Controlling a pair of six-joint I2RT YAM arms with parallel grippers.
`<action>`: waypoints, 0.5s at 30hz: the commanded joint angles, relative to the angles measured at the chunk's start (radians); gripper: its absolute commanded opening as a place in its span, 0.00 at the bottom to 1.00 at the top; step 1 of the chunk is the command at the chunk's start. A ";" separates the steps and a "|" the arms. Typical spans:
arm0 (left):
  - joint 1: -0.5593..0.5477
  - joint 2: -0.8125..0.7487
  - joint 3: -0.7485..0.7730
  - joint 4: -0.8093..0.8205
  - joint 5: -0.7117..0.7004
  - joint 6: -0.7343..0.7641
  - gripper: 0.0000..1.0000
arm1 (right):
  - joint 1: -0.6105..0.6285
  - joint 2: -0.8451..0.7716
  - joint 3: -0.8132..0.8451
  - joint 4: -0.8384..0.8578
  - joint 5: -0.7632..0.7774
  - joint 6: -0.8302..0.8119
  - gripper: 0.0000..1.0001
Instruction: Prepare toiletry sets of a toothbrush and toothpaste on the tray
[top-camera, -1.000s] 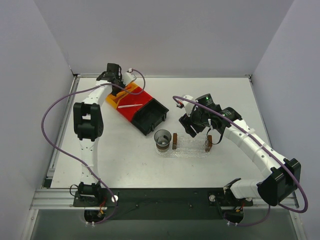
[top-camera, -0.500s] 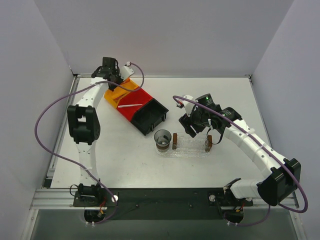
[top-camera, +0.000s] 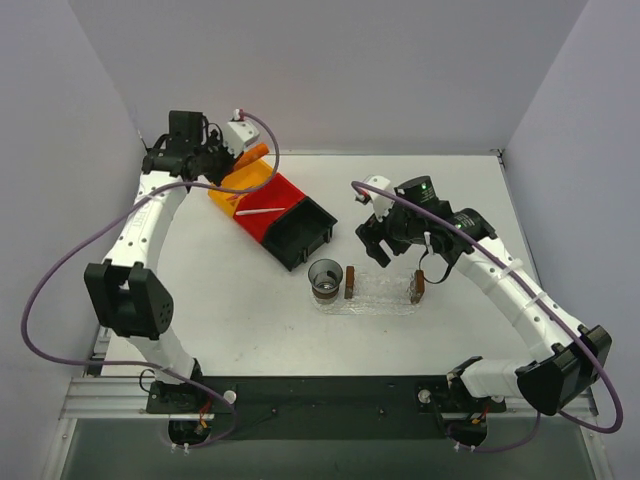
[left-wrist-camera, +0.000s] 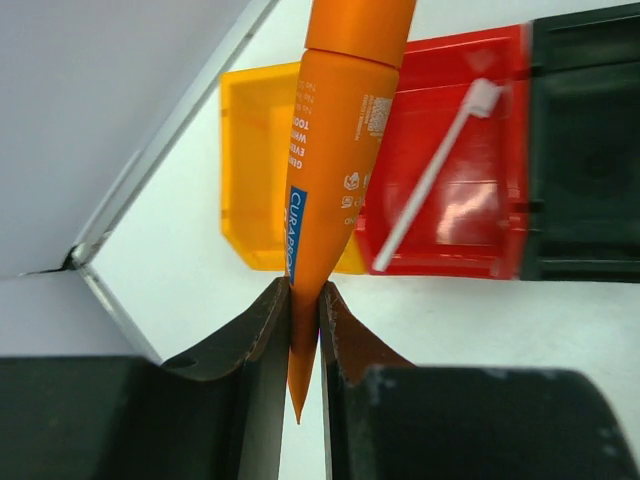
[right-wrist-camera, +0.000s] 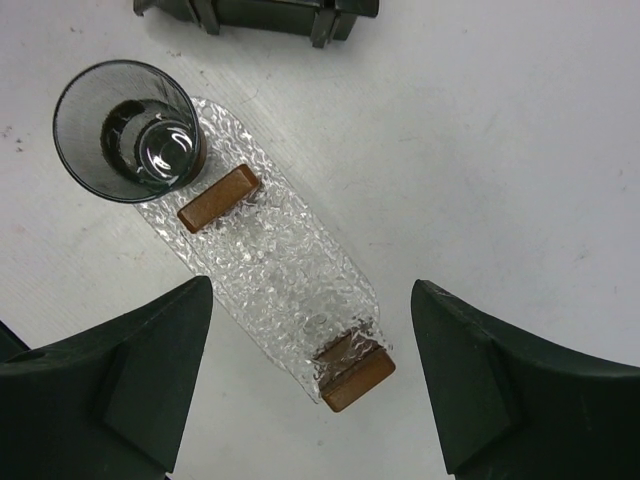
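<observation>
My left gripper (left-wrist-camera: 305, 300) is shut on the tail of the orange toothpaste tube (left-wrist-camera: 340, 150) and holds it in the air above the bins; in the top view the gripper (top-camera: 228, 160) is at the far left with the tube (top-camera: 255, 154). The white toothbrush (left-wrist-camera: 430, 180) lies in the red bin (left-wrist-camera: 490, 245); it also shows in the top view (top-camera: 262, 212). The clear bumpy tray (right-wrist-camera: 270, 260) lies on the table with two brown blocks on it. My right gripper (right-wrist-camera: 310, 290) is open and empty above the tray (top-camera: 380, 295). The magenta tube is out of view.
An orange bin (left-wrist-camera: 250, 180), the red bin (top-camera: 285, 195) and a black bin (top-camera: 305, 235) stand in a row at the back left. A dark glass cup (right-wrist-camera: 128, 130) stands at the tray's left end. Brown blocks (right-wrist-camera: 218, 197) (right-wrist-camera: 355, 375) sit near each tray end.
My left arm has swung left and up, lifting the orange tube out of the orange bin. My right gripper has shifted slightly above the tray.
</observation>
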 joint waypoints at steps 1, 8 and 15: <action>0.000 -0.184 -0.106 -0.014 0.277 -0.117 0.00 | -0.008 -0.031 0.091 -0.025 -0.058 -0.010 0.77; -0.009 -0.374 -0.250 -0.011 0.550 -0.239 0.00 | -0.013 0.002 0.211 -0.045 -0.231 0.052 0.84; -0.035 -0.540 -0.407 0.084 0.713 -0.335 0.00 | -0.014 0.081 0.346 -0.049 -0.497 0.149 1.00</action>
